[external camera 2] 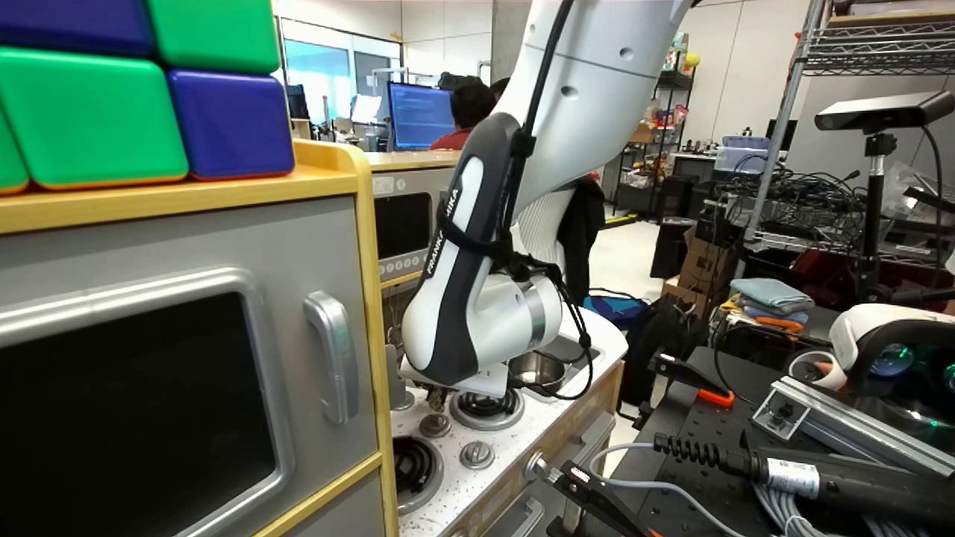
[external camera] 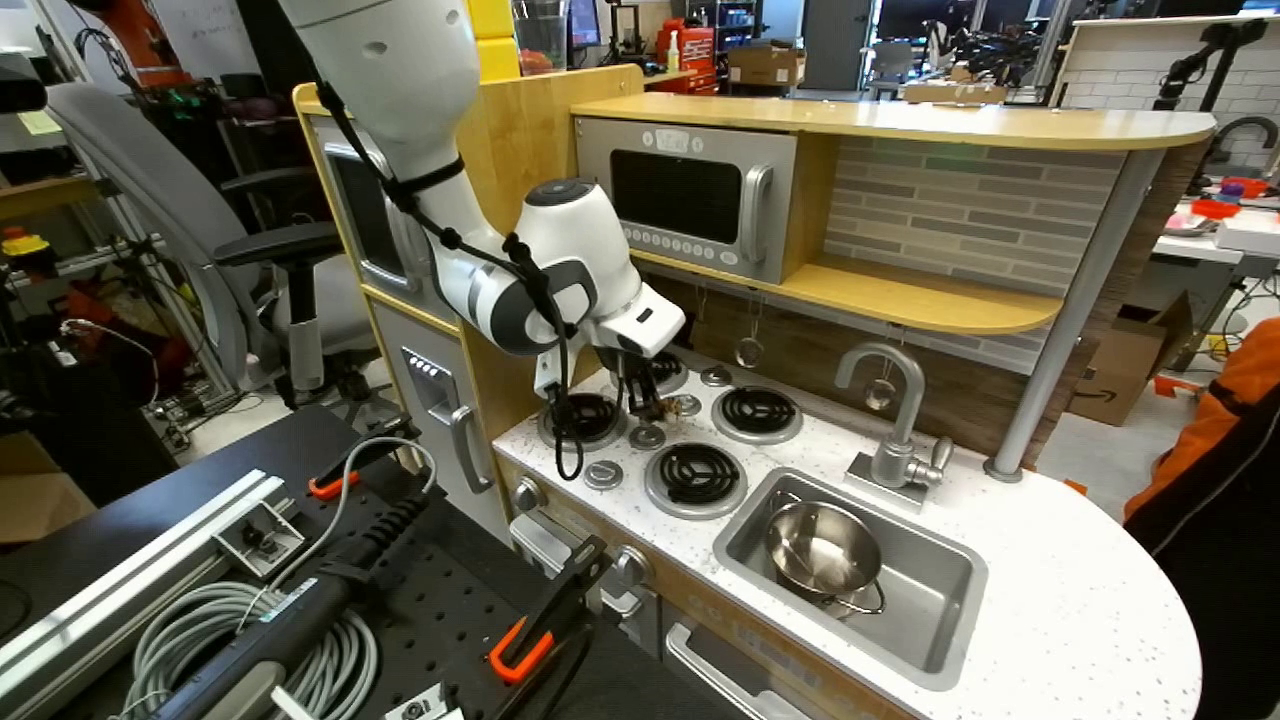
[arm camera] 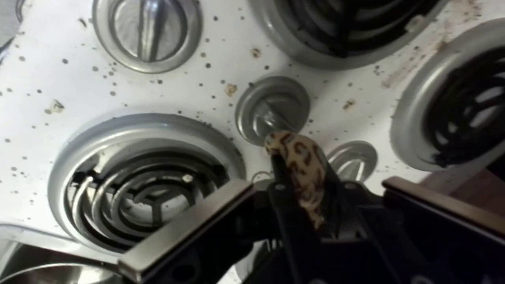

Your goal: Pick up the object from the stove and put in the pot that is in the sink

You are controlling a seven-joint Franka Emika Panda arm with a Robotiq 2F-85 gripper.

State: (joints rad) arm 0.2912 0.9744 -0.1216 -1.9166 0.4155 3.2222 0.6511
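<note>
The object is a small tan toy with brown spots (arm camera: pixel 303 152). My gripper (arm camera: pixel 304 167) is shut on it, with its fingers on both sides. The object's rounded end sticks out past the fingertips, above a knob of the stove (arm camera: pixel 189 88). In an exterior view the gripper (external camera: pixel 645 398) is low over the stove's knobs; I cannot tell the exact gap. In an exterior view the arm partly hides the gripper (external camera 2: pixel 439 394). The silver pot (external camera: pixel 825 550) sits in the left part of the grey sink (external camera: pixel 925 605). The pot's rim also shows in the wrist view (arm camera: pixel 63 274).
A silver faucet (external camera: pixel 893 463) stands behind the sink. A wooden shelf (external camera: pixel 900 290) and a toy microwave (external camera: pixel 690 190) overhang the counter's back. A tall cabinet (external camera 2: pixel 321 224) stands beside the stove. A black table (external camera: pixel 430 600) with clamps and coiled cable is in front.
</note>
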